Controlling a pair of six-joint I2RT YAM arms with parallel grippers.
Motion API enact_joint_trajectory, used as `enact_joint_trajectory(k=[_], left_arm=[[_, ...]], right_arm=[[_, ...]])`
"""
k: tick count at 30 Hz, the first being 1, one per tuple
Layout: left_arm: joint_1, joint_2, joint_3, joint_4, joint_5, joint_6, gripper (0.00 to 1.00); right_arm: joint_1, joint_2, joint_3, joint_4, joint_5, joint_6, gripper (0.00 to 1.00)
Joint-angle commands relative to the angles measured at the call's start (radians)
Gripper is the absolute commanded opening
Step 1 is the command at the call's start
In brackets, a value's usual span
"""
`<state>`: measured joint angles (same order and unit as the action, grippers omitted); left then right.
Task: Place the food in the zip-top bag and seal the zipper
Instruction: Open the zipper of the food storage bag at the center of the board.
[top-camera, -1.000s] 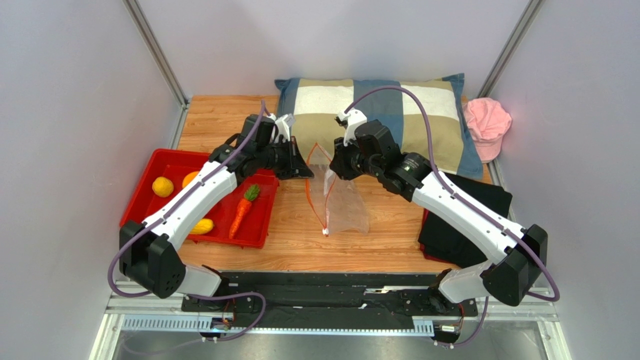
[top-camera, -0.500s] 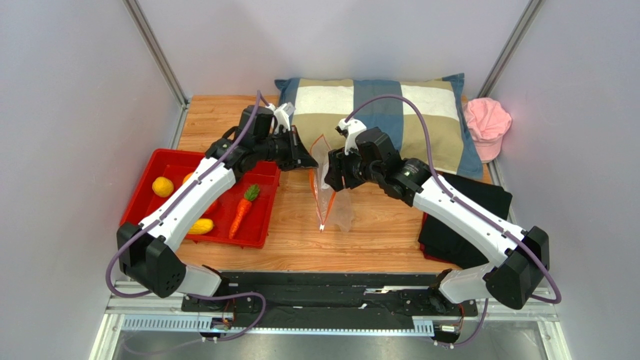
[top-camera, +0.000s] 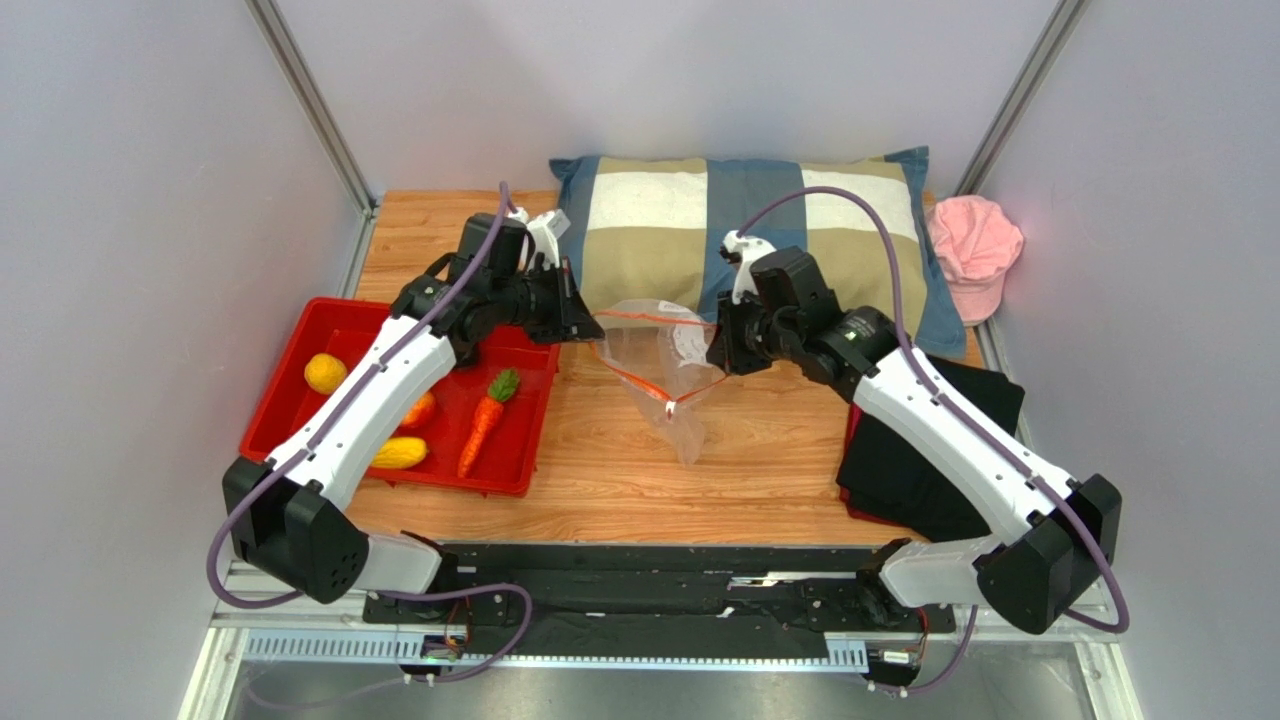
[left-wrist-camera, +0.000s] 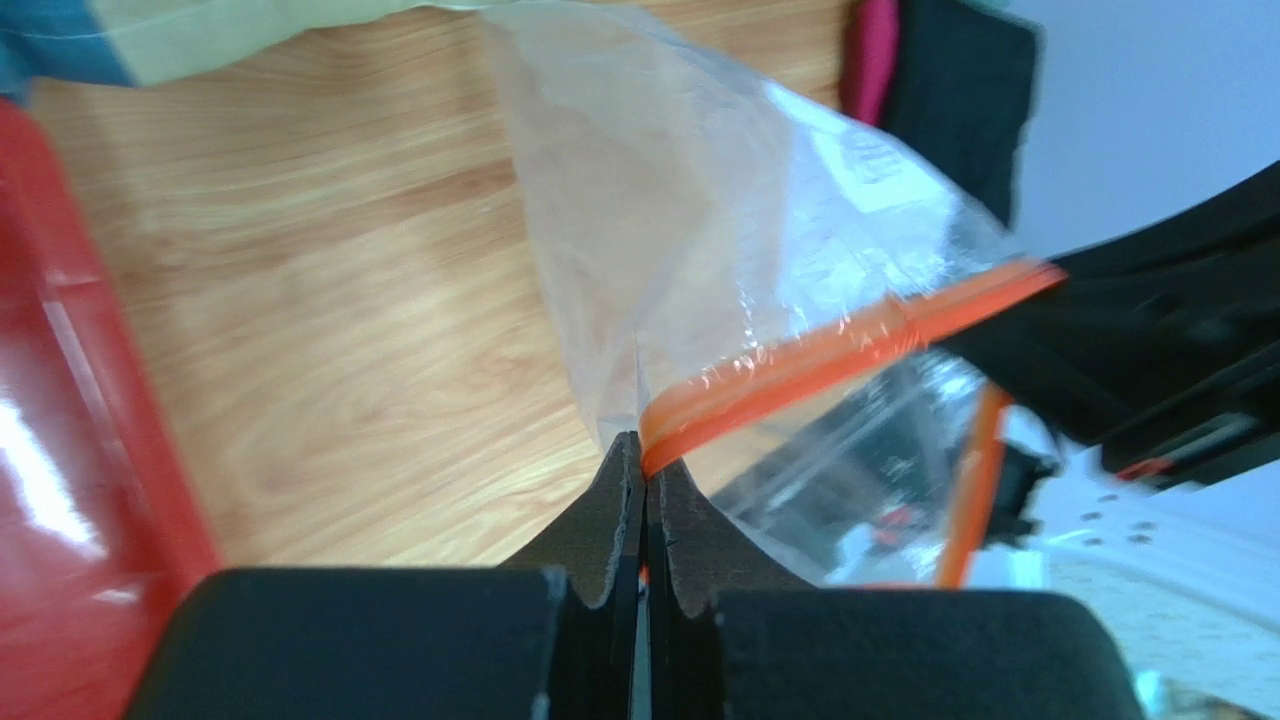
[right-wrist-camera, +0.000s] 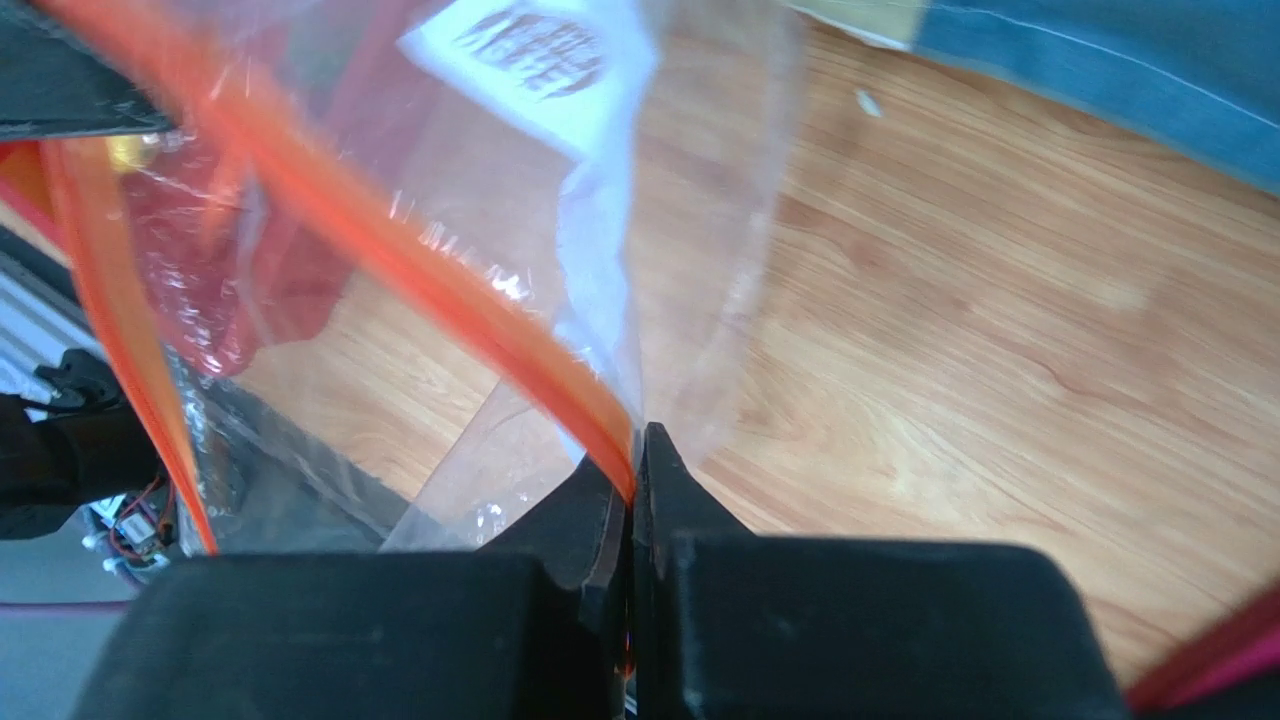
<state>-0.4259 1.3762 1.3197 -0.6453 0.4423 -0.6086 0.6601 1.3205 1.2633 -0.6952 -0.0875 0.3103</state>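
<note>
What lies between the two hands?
The bag, its mouth pulled open, spans the gap; the left hand and right hand each pinch its zipper. The top view shows it.

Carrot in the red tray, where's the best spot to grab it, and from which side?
Grip the carrot at mid-body, coming down from above with the jaws across its narrow width. It lies flat with its leafy end pointing away from the arms, and the tray walls would likely block a sideways approach.
</note>
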Motion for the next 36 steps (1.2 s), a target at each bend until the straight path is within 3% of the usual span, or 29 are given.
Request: enact_joint_trajectory(k=[1,3,5,9,10,12,24,27,29,30,31,35,36], left_arm=[[-0.001,-0.032,0.041,-0.131,-0.166,0.240,0.00],[-0.001,-0.025,0.042,-0.137,-0.175,0.283,0.00],[-0.005,-0.020,0.050,-0.126,-0.104,0.274,0.08],[-0.033,0.000,0.078,-0.088,0.007,0.221,0.39],[-0.039,0.003,0.085,-0.076,0.030,0.193,0.51],[-0.063,0.014,0.090,-0.067,0.035,0.179,0.59],[-0.129,0.087,0.093,-0.053,0.038,0.122,0.63],[-0.142,0.099,0.078,-0.039,0.035,0.101,0.60],[-0.140,0.106,0.072,-0.034,0.035,0.098,0.46],[-0.140,0.110,0.069,-0.030,0.048,0.099,0.35],[-0.140,0.112,0.072,-0.031,0.058,0.113,0.02],[-0.137,0.109,0.114,-0.076,0.041,0.153,0.00],[-0.136,0.106,0.118,-0.082,0.041,0.153,0.00]], right_arm=[[-0.039,-0.075,0.041,-0.099,0.005,-0.037,0.00],[-0.039,-0.081,0.045,-0.105,0.026,-0.013,0.00],[-0.039,-0.067,0.062,-0.101,0.009,0.010,0.00],[-0.027,-0.020,0.088,-0.055,-0.011,0.070,0.00],[-0.024,-0.015,0.091,-0.047,-0.006,0.076,0.00],[-0.019,0.000,0.096,-0.024,-0.006,0.104,0.00],[0.010,0.029,0.116,0.022,0.049,0.174,0.00],[0.012,0.046,0.128,0.026,0.049,0.194,0.00],[0.012,0.054,0.137,0.026,0.051,0.202,0.00],[0.012,0.054,0.137,0.026,0.052,0.201,0.00],[0.012,0.054,0.136,0.023,0.055,0.197,0.00],[0.004,0.042,0.134,-0.026,0.066,0.139,0.35],[-0.004,0.037,0.131,-0.033,0.062,0.135,0.39]])
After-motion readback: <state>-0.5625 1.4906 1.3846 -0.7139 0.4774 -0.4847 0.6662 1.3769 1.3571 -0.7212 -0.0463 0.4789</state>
